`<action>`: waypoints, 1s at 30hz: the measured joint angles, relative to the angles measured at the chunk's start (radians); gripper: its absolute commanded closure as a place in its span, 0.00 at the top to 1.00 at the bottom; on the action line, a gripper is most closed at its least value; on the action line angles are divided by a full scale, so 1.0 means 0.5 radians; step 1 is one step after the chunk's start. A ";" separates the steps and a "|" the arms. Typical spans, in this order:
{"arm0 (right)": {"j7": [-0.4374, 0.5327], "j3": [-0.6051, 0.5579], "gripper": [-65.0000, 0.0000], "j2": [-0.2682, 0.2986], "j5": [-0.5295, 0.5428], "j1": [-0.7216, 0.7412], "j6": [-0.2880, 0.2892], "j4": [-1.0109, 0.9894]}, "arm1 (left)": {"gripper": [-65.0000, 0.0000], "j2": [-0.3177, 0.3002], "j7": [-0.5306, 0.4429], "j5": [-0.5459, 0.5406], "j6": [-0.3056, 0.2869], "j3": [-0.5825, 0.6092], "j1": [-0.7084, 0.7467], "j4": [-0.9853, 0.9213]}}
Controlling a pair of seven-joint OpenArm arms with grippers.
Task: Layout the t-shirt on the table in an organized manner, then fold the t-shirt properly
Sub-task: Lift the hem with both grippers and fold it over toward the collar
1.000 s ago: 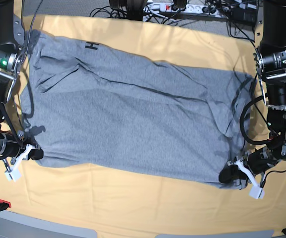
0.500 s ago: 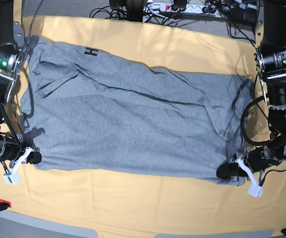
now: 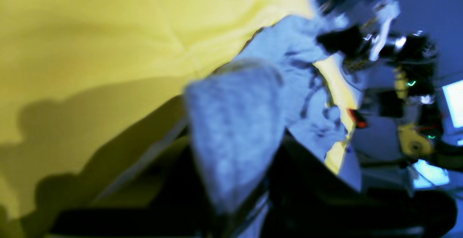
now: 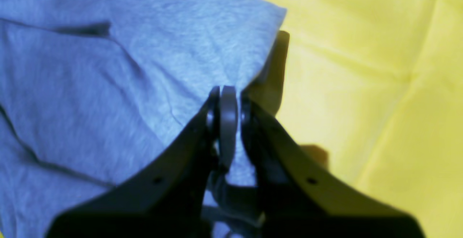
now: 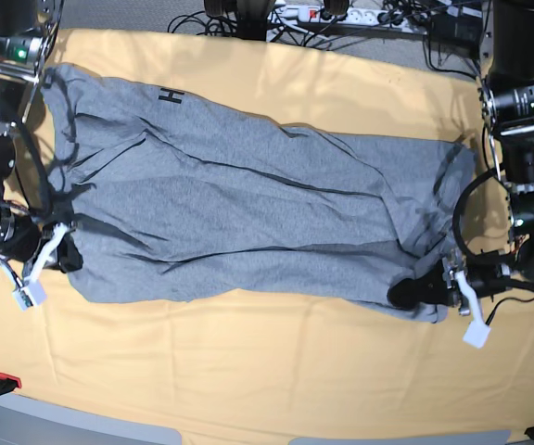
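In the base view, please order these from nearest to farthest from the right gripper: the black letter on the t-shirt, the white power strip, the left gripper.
From the right gripper, at that view's left edge:
1. Black letter, on the t-shirt, upper left.
2. Left gripper, far right.
3. White power strip, top centre, beyond the table.

Bare table (image 5: 248,371) is lying open along the whole near side and in a band beyond the t-shirt (image 5: 248,213), while cables and a power strip (image 5: 313,13) are crowding the far edge and both arms are flanking the cloth's two ends, blocking sideways passage there.
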 measured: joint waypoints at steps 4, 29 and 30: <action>-0.039 0.002 0.00 0.048 0.002 -0.124 0.000 0.093 | 0.00 -0.106 0.008 -0.013 0.000 -0.002 0.095 0.000; -0.247 0.345 0.00 0.073 0.352 -0.317 0.005 0.093 | 0.00 -0.274 0.013 -0.029 0.000 0.002 0.200 0.045; -0.247 0.345 0.00 0.072 0.360 -0.321 0.007 0.093 | 0.00 -0.291 0.013 -0.029 0.000 0.002 0.199 0.056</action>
